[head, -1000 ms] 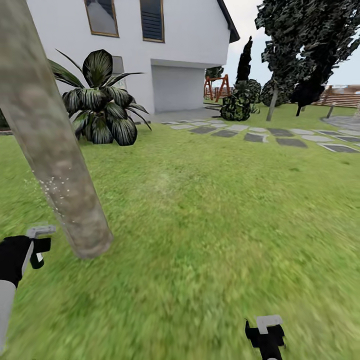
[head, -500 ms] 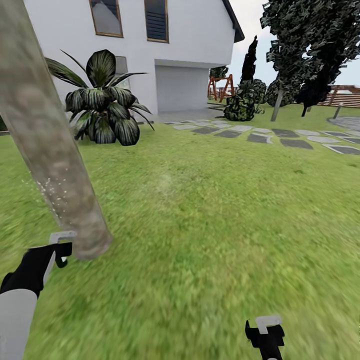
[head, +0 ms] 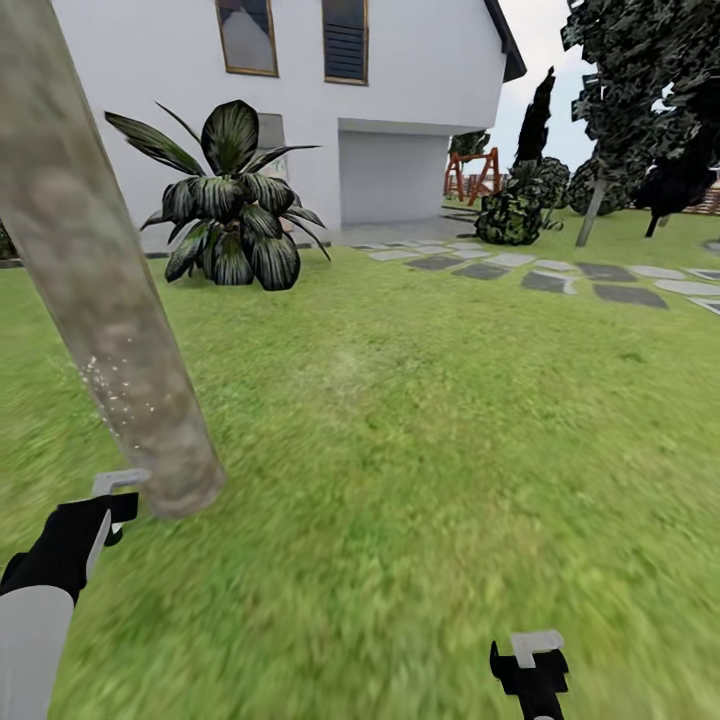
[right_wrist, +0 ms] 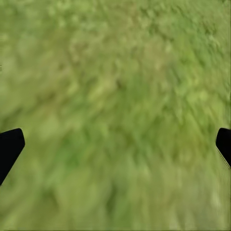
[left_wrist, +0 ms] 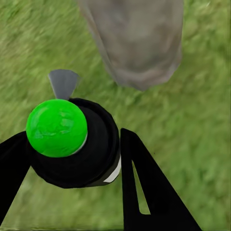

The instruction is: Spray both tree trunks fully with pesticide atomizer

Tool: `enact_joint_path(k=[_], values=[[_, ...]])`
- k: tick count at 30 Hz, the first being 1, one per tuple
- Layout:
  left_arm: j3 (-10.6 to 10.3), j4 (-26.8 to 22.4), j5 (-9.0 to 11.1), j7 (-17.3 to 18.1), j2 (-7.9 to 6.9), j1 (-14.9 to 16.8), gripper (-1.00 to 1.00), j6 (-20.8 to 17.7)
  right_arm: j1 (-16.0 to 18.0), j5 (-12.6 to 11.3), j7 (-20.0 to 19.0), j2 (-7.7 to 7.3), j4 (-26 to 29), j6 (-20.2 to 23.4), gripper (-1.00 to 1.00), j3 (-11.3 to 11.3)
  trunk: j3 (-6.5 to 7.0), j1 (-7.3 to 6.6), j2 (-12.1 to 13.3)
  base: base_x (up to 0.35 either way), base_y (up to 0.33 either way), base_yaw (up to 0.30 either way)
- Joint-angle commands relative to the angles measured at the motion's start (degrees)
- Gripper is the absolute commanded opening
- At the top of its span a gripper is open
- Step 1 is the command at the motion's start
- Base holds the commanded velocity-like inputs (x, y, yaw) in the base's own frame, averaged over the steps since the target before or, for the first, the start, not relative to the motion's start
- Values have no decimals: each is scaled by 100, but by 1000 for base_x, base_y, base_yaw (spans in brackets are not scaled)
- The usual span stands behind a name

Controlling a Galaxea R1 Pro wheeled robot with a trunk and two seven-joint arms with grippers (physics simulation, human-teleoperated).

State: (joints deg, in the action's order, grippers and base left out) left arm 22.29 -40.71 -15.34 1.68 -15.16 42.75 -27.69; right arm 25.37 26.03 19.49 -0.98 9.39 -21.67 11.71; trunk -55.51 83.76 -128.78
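My left gripper (head: pixel 108 508) is shut on the pesticide atomizer (left_wrist: pixel 98 144), a small black bottle with a bright green cap and a grey nozzle (left_wrist: pixel 63 83). The nozzle points at the base of the near tree trunk (head: pixel 95 280), a thick mottled pale column leaning across the left of the head view. The trunk foot (left_wrist: pixel 137 43) stands just beyond the nozzle. Whitish pesticide specks (head: pixel 115 395) dot its lower part. A second tree (head: pixel 640 80) with a thin pale trunk (head: pixel 592 210) stands far off at the right. My right gripper (head: pixel 535 662) hangs open over grass (right_wrist: pixel 115 96).
Green lawn (head: pixel 430 430) stretches ahead. A dark broad-leaved plant (head: pixel 232 200) grows before the white house (head: pixel 400 90). Grey stepping stones (head: pixel 550 275) run to the right, with shrubs (head: pixel 515 210) and a narrow dark tree (head: pixel 535 120) behind them.
My left gripper with the atomizer has swung right, closer to the trunk's base. The head view has turned slightly left, shifting the scene right. The right arm has stayed put.
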Motion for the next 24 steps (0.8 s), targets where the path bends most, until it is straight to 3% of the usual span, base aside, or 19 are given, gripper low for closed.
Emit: enact_joint_path(k=[1, 19, 24], values=[[7, -8, -35, 17, 4, 6, -100, -26, 3, 60, 11, 1, -7, -21, 100, 48, -5, 0, -2, 99, -248, 278], [91, -7, -45, 0, -51, -72, -100, -35, 3, 57, 11, 1, -7, -29, 100, 51, -5, 0, -2, 6, -269, 34], [99, -9, -39, -8, -54, -98, -100, -35, 3, 51, 11, 1, -7, -30, 100, 51, -5, 0, -2, 151, -229, 0]])
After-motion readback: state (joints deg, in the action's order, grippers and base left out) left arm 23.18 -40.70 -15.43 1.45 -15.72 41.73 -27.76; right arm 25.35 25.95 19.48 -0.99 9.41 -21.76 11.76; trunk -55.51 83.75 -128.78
